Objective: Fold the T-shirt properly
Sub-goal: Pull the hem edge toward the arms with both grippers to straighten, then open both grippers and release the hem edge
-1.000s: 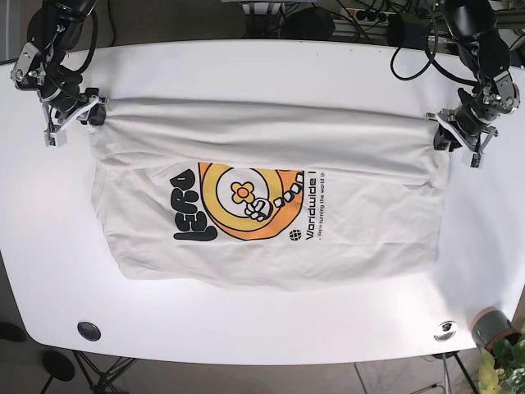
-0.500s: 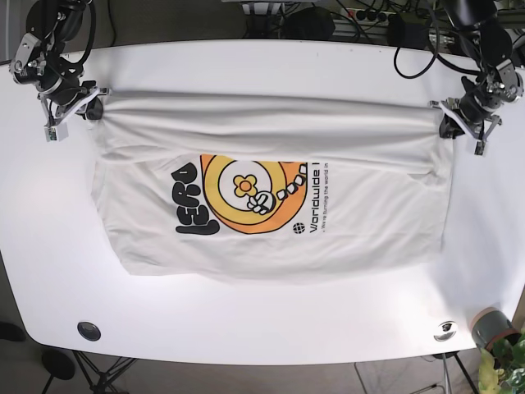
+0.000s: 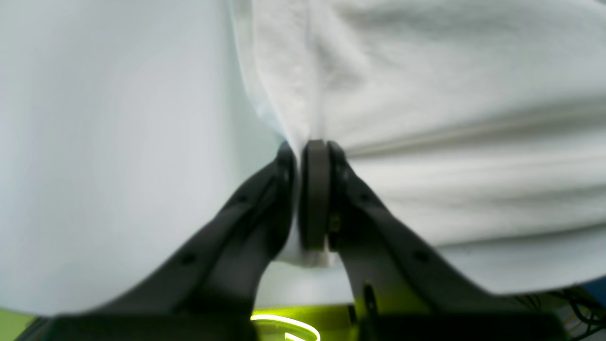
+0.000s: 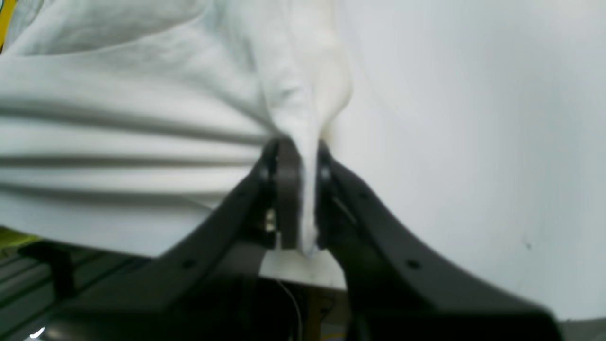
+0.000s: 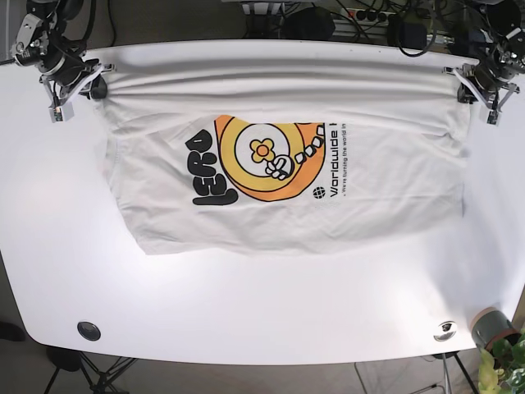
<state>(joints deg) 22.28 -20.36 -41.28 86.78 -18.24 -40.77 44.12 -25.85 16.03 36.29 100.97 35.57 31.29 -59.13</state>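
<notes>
The white T-shirt (image 5: 287, 156) with an orange and black print lies spread on the white table (image 5: 262, 312), its far edge stretched taut between both arms. At the far left of the base view my right gripper (image 5: 97, 86) is shut on one corner of that edge. Over at the far right my left gripper (image 5: 464, 84) is shut on the other corner. In the left wrist view the left gripper (image 3: 299, 158) pinches a white fold of the T-shirt (image 3: 426, 94). The right wrist view shows the right gripper (image 4: 298, 156) clamped on bunched cloth of the T-shirt (image 4: 142, 118).
A black round cap (image 5: 89, 331) sits in the table near the front left, and a metal one (image 5: 445, 330) at the front right. A grey pot with a plant (image 5: 495, 332) stands off the front right corner. Cables and gear (image 5: 328, 16) lie behind the table.
Both grippers have pulled the shirt's held edge toward the back of the table. The whole shirt slid that way, a little rightward, and the far edge is tighter.
</notes>
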